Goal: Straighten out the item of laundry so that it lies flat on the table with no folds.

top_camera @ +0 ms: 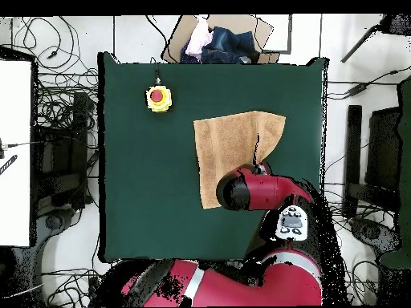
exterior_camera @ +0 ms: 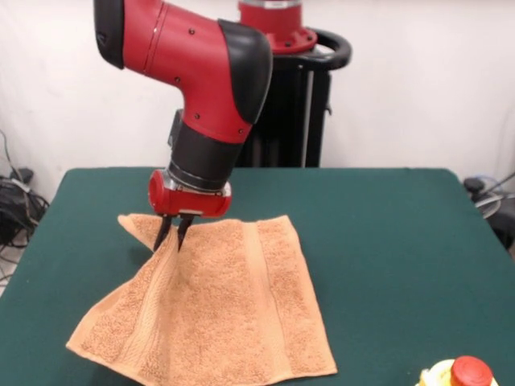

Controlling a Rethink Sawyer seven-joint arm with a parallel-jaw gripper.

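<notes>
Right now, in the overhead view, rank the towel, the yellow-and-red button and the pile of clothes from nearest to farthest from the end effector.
1. Towel: directly under the end effector.
2. Yellow-and-red button: on the table, up-left.
3. Pile of clothes: beyond the table's top edge.

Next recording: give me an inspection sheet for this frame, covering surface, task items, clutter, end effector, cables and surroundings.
Surface: dark green table, mostly bare.
Task items: orange-tan towel, not flat; the corner by the end effector is folded over and the cloth ridges up there.
Clutter: yellow box with a red button on the table, apart from the towel.
End effector: end effector tips close together, pinching the towel near its folded corner.
Cables: many loose cables on the floor beside the table; a short one on the table, from the button to the edge.
Surroundings: cardboard box holding clothing beyond the table edge; white wall behind the arm.
</notes>
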